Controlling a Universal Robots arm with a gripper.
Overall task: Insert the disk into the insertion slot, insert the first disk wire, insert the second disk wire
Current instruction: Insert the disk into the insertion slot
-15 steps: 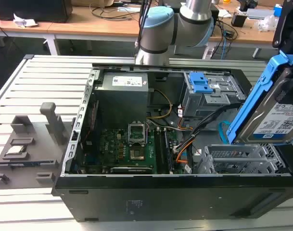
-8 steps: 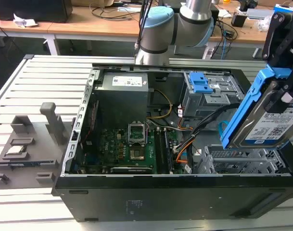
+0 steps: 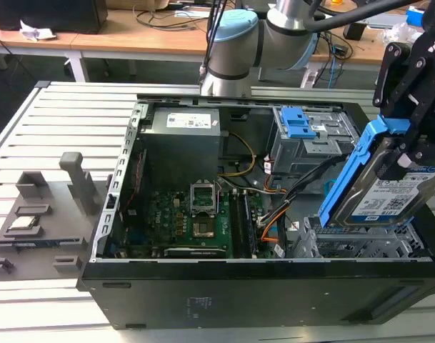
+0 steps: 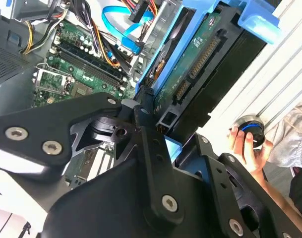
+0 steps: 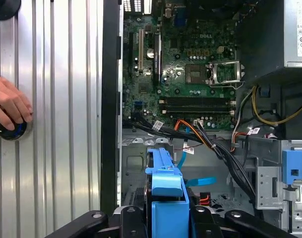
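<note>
My gripper is shut on the disk, a silver drive with a white label in a bright blue carrier. It holds the disk tilted, low end just above the insertion slot, the silver perforated cage at the case's front corner on the exterior view's right. The second wrist view shows the disk's green circuit-board underside between the fingers. In the first wrist view the blue carrier hangs over the slot. The first disk wire, red, orange and black, and the light-blue second disk wire lie loose inside the case.
The open black computer case lies on a slatted metal table. A grey drive cage with a blue latch stands behind the slot. A person's hand rests on a round black knob beside the case. Grey fixtures sit at the exterior view's left.
</note>
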